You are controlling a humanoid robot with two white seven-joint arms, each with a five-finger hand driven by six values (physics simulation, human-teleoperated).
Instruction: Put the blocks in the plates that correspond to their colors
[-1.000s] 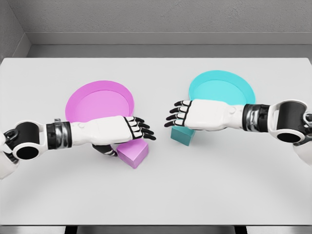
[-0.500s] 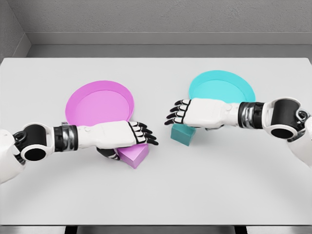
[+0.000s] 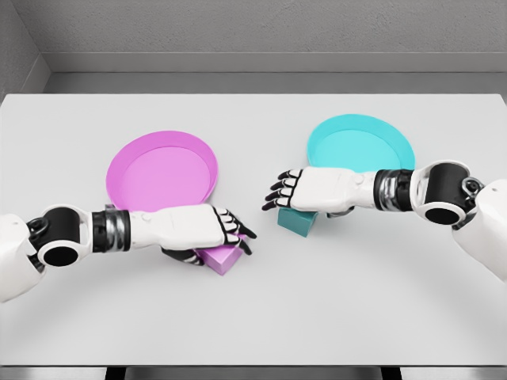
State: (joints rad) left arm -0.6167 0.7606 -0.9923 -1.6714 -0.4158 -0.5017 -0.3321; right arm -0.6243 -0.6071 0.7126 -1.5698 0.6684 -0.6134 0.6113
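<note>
— Where are the blocks?
— On the tabletop [image 3: 261, 317]. The left robot hand [image 3: 207, 229] curls over the pink block [image 3: 222, 258]; the right robot hand [image 3: 305, 190], fingers spread, covers the teal block [image 3: 299, 222].
— Hard to lift?
— Probably light and stiff — pinch the flat sides.

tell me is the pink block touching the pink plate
Apart. The head view shows the left hand between the pink block and the near rim of the pink plate.

White desk [image 3: 253, 317] fills most of view, evenly lit, soft shadows. Grey textured wall [image 3: 261, 28] behind; darker grey ledge [image 3: 261, 82] btwn wall & desk.
</note>
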